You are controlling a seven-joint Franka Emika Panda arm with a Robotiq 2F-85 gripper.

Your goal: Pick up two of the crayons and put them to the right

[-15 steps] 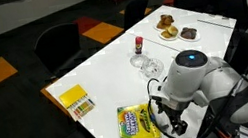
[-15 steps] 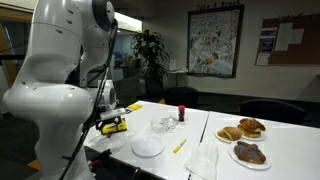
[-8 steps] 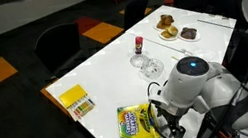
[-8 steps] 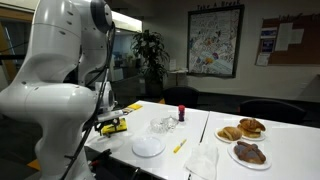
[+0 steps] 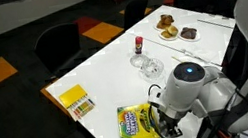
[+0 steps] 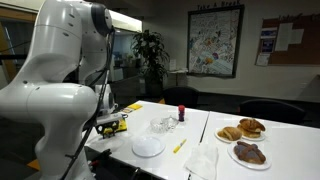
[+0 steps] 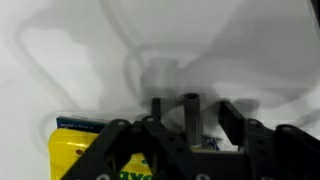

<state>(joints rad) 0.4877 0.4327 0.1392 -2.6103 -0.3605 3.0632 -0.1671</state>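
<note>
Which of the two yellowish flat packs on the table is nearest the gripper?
The green-and-yellow crayon box, right beside the gripper; the plain yellow pack lies well apart from it.

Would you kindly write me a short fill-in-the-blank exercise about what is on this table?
1. The loose crayon beside the white plate is ____.
2. The small bottle is ____.
3. The gripper hangs next to the green-and-yellow crayon ____.

Missing words: yellow; red; box.
</note>
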